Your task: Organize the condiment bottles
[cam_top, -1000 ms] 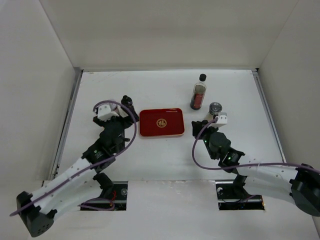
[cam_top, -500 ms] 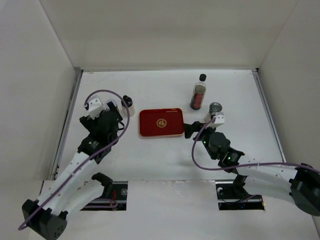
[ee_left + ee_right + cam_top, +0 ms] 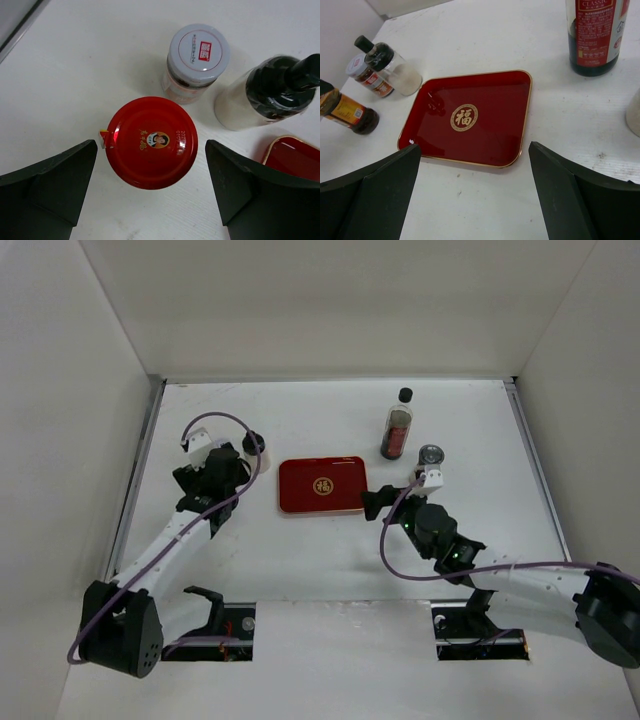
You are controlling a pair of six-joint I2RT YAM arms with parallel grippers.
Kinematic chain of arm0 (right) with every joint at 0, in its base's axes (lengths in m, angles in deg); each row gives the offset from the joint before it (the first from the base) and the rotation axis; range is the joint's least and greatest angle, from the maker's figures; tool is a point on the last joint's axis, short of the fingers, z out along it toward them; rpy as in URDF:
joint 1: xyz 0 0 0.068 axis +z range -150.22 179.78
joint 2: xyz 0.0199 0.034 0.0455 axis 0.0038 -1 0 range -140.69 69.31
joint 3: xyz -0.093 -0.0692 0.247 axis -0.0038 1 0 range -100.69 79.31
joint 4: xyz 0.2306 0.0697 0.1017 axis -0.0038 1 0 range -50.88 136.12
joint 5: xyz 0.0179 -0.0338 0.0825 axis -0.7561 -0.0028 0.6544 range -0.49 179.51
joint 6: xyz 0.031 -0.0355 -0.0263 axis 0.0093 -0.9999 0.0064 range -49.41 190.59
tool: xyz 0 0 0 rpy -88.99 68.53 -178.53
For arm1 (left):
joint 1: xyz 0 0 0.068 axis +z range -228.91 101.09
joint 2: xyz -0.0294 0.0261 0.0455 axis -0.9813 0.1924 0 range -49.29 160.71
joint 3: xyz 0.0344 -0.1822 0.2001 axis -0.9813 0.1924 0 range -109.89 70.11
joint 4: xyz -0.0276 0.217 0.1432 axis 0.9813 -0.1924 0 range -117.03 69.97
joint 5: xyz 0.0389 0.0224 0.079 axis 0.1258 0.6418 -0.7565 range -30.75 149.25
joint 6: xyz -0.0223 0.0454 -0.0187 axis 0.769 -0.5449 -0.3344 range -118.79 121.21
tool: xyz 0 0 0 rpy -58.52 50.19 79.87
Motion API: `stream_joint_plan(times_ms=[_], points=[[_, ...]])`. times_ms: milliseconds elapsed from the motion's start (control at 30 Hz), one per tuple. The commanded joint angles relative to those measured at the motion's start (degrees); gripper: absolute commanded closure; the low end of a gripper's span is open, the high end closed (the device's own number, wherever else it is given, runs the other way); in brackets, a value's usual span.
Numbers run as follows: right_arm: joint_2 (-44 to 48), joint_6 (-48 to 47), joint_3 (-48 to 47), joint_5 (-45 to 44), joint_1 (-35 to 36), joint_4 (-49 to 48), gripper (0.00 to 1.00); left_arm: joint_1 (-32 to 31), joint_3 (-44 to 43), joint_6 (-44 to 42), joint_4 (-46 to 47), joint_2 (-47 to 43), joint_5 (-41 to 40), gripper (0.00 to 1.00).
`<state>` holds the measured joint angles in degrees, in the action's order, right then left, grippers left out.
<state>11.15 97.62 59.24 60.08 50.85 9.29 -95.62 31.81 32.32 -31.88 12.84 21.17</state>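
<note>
Left wrist — red-lidded jar (image 3: 151, 142) within spread end effector (image 3: 151, 146)

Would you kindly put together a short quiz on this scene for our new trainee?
1. True or false: the red tray holds no bottle.
2. What lies between the fingers of the open left pincer? A) the red-lidded jar B) the red tray C) nothing
3. How many bottles show in the left wrist view?

Key
1. True: its whole floor is bare.
2. A: the fingers stand on either side of it, with a gap on each side.
3. Three: the red-lidded jar, the silver-lidded jar and the white bottle with the black cap.
</note>
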Motion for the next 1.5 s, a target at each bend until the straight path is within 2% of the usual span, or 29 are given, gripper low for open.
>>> stream_joint_plan(times_ms=[0,200,400,500,600,700,800,900,1100,1300,1467], points=[[-0.6,0.6,-1.3,1.5,0.0,-3.4,0.04,1.6,0.8,0.3,5.7,1.7,2.1,0.11],[-0.4,0.9,-0.9,1.6,-0.7,-3.7,0.03,3.0,2.6,0.6,8.4,3.8,1.6,0.23],[-1.0,1.0,-1.1,1.9,-1.2,-3.9,0.03,3.2,4.9,0.4,10.5,0.9,0.1,0.52],[-1.2,1.4,-1.1,2.0,-1.4,-3.6,0.03,1.7,5.3,0.2,8.9,-4.6,0.0,0.60],[-0.5,0.9,-0.9,1.5,-1.2,-4.0,0.03,-2.7,3.9,0.1,6.6,-10.3,-0.2,0.62],[-0.9,1.5,-0.8,1.9,-1.9,-4.3,0.04,-9.4,-0.4,-0.3,3.8,-11.3,-0.4,0.62],[-1.3,1.4,-1.1,1.9,-1.7,-4.3,0.05,-16.8,-3.2,-0.4,6.3,-9.3,-2.9,0.63],[-1.6,1.7,-0.8,2.0,-2.0,-4.4,0.06,-21.6,-7.4,-1.4,9.9,-4.1,-4.5,0.63],[-0.2,1.8,-0.2,1.5,-2.2,-4.4,0.06,-24.3,-15.1,-6.9,22.7,11.2,-1.6,0.63],[1.1,1.7,0.1,1.1,-2.9,-4.0,0.06,-24.4,-21.5,-7.1,27.1,23.2,2.8,0.63],[1.5,1.9,0.2,1.0,-3.5,-3.5,0.06,-25.3,-23.8,-7.2,28.9,28.5,3.9,0.63]])
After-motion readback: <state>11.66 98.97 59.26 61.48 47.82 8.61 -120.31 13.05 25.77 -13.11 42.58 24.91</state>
